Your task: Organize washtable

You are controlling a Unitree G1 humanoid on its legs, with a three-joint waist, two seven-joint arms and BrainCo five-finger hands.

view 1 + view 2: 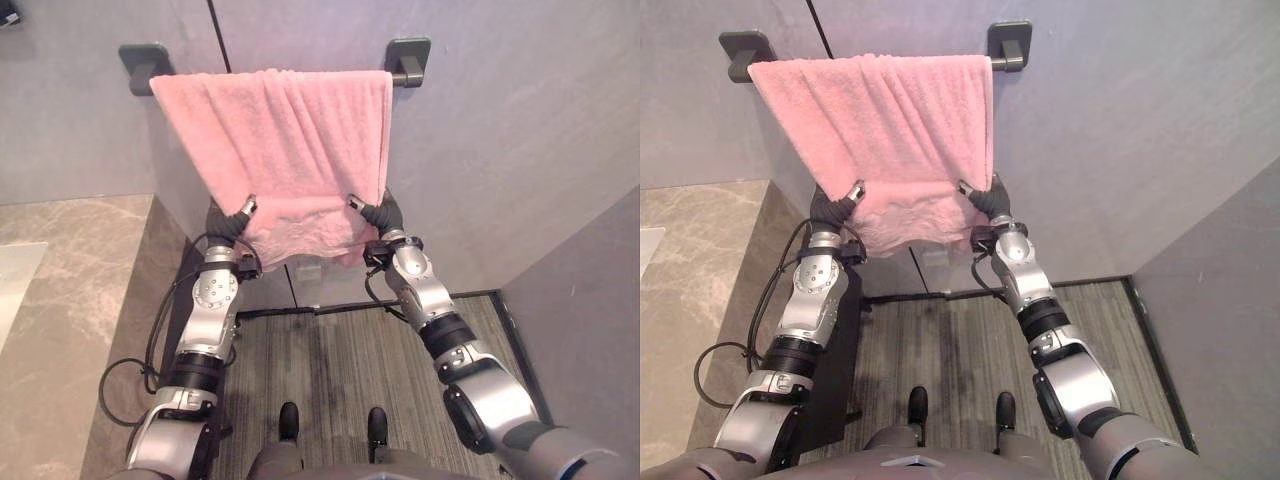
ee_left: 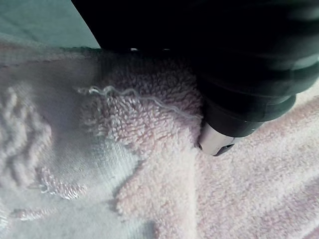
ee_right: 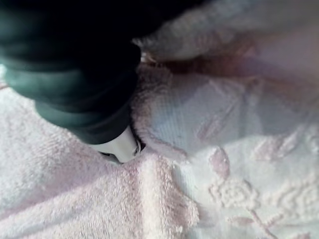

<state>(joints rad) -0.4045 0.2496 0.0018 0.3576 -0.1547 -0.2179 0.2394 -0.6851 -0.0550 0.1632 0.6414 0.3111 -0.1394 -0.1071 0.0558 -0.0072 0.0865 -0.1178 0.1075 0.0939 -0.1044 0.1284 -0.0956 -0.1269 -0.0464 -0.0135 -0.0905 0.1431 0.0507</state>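
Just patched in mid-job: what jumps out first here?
A pink towel hung between two dark wall brackets dominates. The left hand and right hand both reach up to its lower edge, one near each bottom corner. A marbled counter sits at the left.

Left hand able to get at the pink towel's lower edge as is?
Probably yes. The left hand is against the pink towel near its lower left corner, with nothing between them; the right hand sits at the opposite corner. Both appear to have a grip on the cloth.
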